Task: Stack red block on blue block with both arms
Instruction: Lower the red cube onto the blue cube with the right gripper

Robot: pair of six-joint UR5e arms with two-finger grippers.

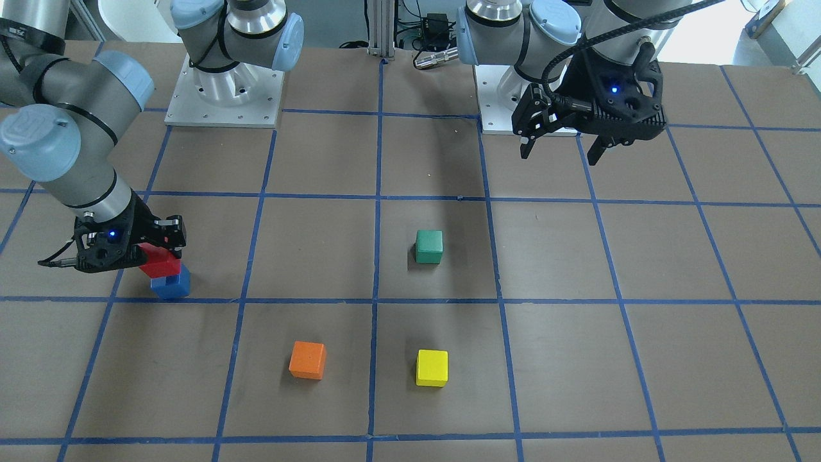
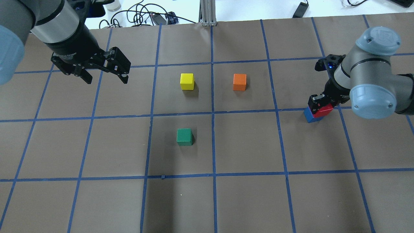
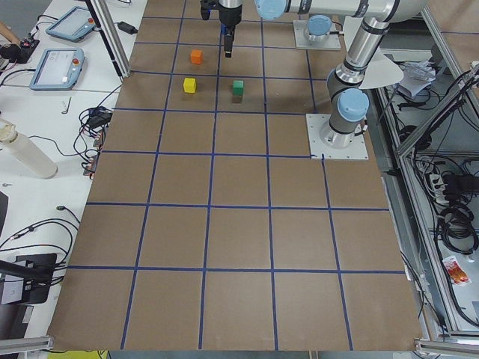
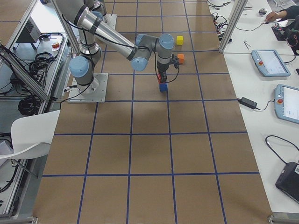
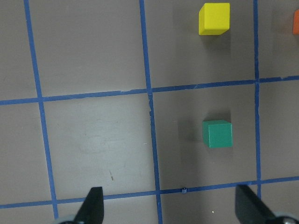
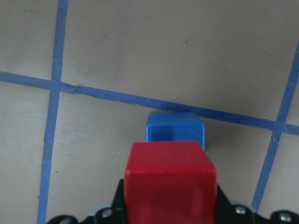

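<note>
Red block [image 1: 158,262] clamped tight in right gripper [image 2: 320,106], sitting skewed over blue block [image 1: 173,286] beside a tape line [image 1: 288,299]; contact between them unclear. Left gripper [image 1: 559,156] spread wide, empty, above table [image 1: 321,160], well apart from both.

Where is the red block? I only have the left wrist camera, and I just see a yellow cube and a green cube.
Observer: The red block is in the right hand, far over on the robot's right side of the table.
Operator: Is the blue one there too?
Observer: Yes, the blue block sits on the table right under the red one.
Operator: Is it stacked?
Observer: The hand is shut on the red block. I can't tell whether it touches the blue one.
</note>
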